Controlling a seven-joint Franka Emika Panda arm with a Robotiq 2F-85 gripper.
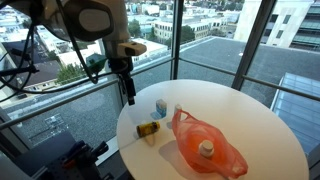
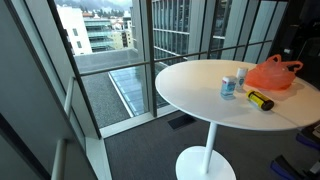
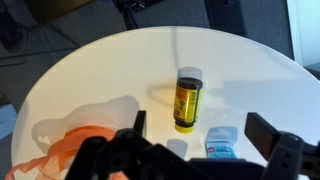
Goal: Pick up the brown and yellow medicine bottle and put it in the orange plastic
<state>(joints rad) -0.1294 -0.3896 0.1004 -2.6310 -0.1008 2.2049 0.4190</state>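
Note:
The brown and yellow medicine bottle (image 3: 187, 100) lies on its side on the round white table (image 3: 100, 70); it shows in both exterior views (image 1: 148, 129) (image 2: 260, 100). The orange plastic bag (image 1: 205, 145) lies open beside it, with a white-capped bottle (image 1: 206, 149) inside; the bag also shows in the wrist view (image 3: 75, 150) and in an exterior view (image 2: 272, 72). My gripper (image 3: 204, 130) is open and empty, hanging above the table with the bottle just ahead of its fingers. In an exterior view the gripper (image 1: 128, 95) is over the table's edge, above the bottle.
A small blue container (image 3: 222, 145) stands next to the medicine bottle, between my fingers in the wrist view (image 1: 160, 106) (image 2: 229, 87). A small white item (image 1: 178, 108) stands behind it. Large windows and a railing surround the table.

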